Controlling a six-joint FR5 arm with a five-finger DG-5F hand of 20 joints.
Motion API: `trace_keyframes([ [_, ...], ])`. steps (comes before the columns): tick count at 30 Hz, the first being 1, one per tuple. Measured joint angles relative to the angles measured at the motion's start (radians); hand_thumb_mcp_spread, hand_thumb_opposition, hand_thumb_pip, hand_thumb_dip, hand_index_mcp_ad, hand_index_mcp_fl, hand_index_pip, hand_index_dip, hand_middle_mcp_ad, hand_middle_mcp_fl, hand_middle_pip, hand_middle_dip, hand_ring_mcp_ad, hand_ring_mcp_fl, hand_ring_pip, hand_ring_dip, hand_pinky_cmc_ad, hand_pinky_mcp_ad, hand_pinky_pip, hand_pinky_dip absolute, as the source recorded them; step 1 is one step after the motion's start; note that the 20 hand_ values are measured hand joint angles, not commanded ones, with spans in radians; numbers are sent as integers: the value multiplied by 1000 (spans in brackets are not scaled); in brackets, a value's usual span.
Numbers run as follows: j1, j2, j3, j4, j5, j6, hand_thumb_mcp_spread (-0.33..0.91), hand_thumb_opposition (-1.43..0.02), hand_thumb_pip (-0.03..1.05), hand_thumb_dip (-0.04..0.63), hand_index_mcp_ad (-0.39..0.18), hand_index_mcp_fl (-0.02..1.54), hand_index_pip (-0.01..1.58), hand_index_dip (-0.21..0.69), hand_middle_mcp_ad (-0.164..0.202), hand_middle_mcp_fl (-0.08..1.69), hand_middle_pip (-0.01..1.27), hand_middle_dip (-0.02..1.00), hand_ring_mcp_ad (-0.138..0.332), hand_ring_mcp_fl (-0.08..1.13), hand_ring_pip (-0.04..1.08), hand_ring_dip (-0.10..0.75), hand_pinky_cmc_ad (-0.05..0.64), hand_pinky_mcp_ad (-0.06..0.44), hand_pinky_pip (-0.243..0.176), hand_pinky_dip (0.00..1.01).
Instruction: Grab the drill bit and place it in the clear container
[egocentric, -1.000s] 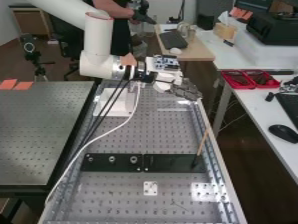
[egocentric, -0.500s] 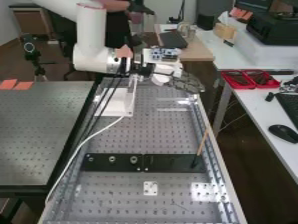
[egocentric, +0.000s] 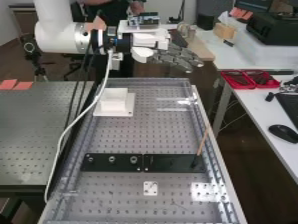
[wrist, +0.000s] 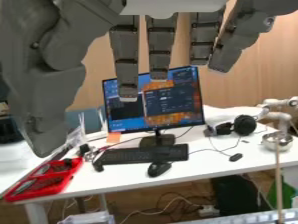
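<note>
Above the bench's far end, my hand (egocentric: 174, 57) is raised in the high view with straight fingers and nothing in them. In the wrist view the hand (wrist: 159, 47) hangs with its fingers extended and apart. A thin tan rod (egocentric: 203, 142) stands slanted at the right end of the black plates (egocentric: 169, 163); I cannot tell if it is the drill bit. Glinting clear shapes lie at the bench's far right (egocentric: 174, 104) and near right (egocentric: 206, 192); whether either is the container is unclear.
A white block (egocentric: 114, 102) sits on the perforated bench (egocentric: 126, 135) at far left. White cable hangs along the left edge. Right of the bench, a side table (egocentric: 259, 112) holds red trays (egocentric: 249, 79) and a mouse (egocentric: 284, 133).
The hand has risen away from the bench's far end, and the arm has shifted left and up. The white block, partly covered by the arm and cables before, is uncovered.
</note>
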Motion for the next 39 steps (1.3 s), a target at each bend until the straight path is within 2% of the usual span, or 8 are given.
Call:
trace_keyframes([
  [5,-30,82,-43,-1,23,-19,321,-747,422,148,-66,506,99,236,52,176,126,188,199,38,112,24,290,164,-61,447],
  [11,-47,125,-55,-31,54,-30,316,-747,422,140,-54,494,89,269,51,178,127,192,199,42,112,24,290,171,-63,476],
  [14,-62,147,-55,-50,38,-27,316,-747,422,140,-54,494,87,272,51,180,127,197,202,38,112,24,290,176,-68,476],
  [21,-70,157,-46,-77,69,-22,318,-747,424,143,-52,494,91,283,54,180,129,197,213,40,108,24,290,180,-75,482],
  [28,-81,156,-25,-96,-13,-26,318,-747,421,140,-58,494,87,286,51,180,126,197,213,40,108,24,290,185,-75,489],
  [39,-89,154,-14,-105,-17,-31,318,-747,421,140,-61,494,91,298,52,180,129,197,211,40,112,24,291,185,-75,490],
])
